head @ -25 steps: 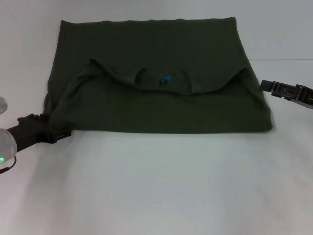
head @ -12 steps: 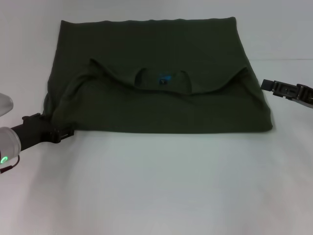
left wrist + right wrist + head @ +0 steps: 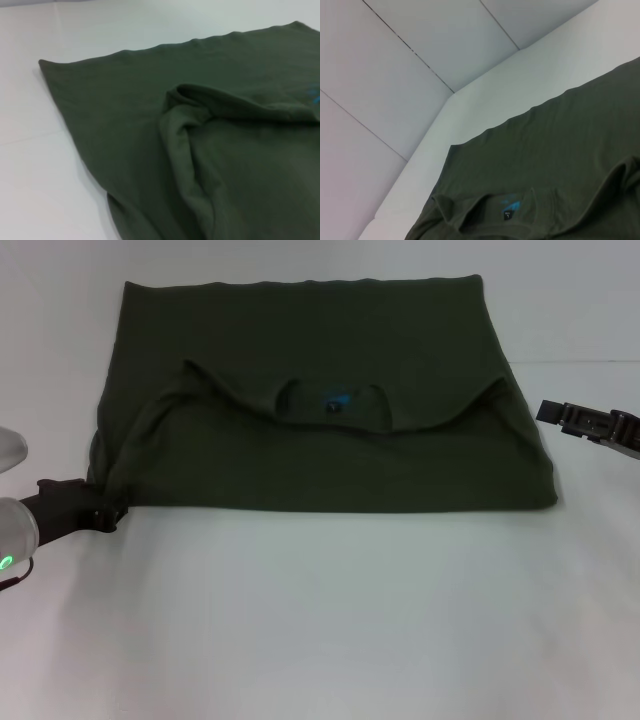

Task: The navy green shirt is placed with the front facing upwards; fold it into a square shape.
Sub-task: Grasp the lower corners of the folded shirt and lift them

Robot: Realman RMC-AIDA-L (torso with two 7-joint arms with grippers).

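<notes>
The navy green shirt [image 3: 320, 410] lies spread across the middle of the white table [image 3: 330, 620], folded once so that the collar end is brought down over the body, and the collar [image 3: 335, 405] with its blue neck label [image 3: 335, 400] sits face-up near the centre of the cloth. The folded layer's upper edge runs in a wavy line from one shoulder hump to the other, and the near edge of the shirt is straight and flat along the table. Down at the near left corner, the left gripper [image 3: 105, 515] is low on the table, right against the bunched corner of the fabric; its jaws are dark against dark cloth and I cannot tell whether they pinch it or not. Over on the far side, the right gripper [image 3: 545, 412] hovers just beside the shirt's right edge, apart from the cloth, holding nothing, and how far its jaws are parted I cannot tell.
</notes>
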